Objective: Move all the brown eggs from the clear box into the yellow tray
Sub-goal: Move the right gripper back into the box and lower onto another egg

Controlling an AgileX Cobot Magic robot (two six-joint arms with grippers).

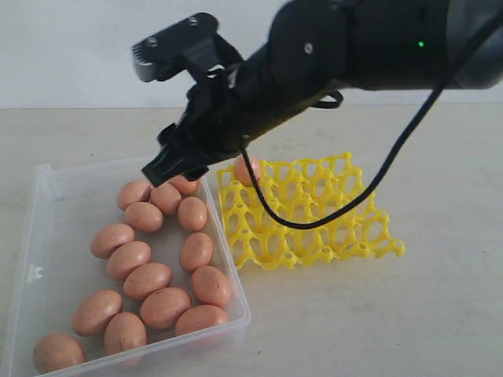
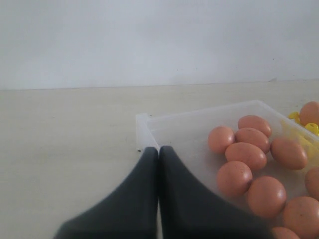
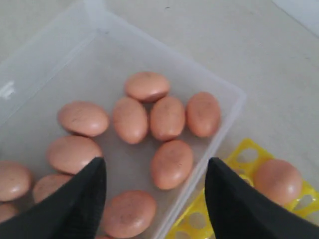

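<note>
The brown eggs [image 1: 148,280] lie loose and touching one another in the clear box [image 1: 47,236], mostly toward the side nearest the yellow tray [image 1: 314,228]. The tray stands just beside the box on the worktop [image 1: 393,314]. One egg [image 3: 277,180] already sits in a corner cup of the tray.

The right claw [image 3: 154,172] hangs above the far end of the box, jaws spread wide and empty. The left claw [image 2: 158,152] is clenched on nothing, high above the worktop near a corner of the box.

Step in hand, as judged: picking the next egg.
- Choose an egg at the edge of the cluster.
- Set the jaws across its short axis.
- Lower straight down.
- Close gently, so that neighbours are not shoved and the shell does not crack.
</note>
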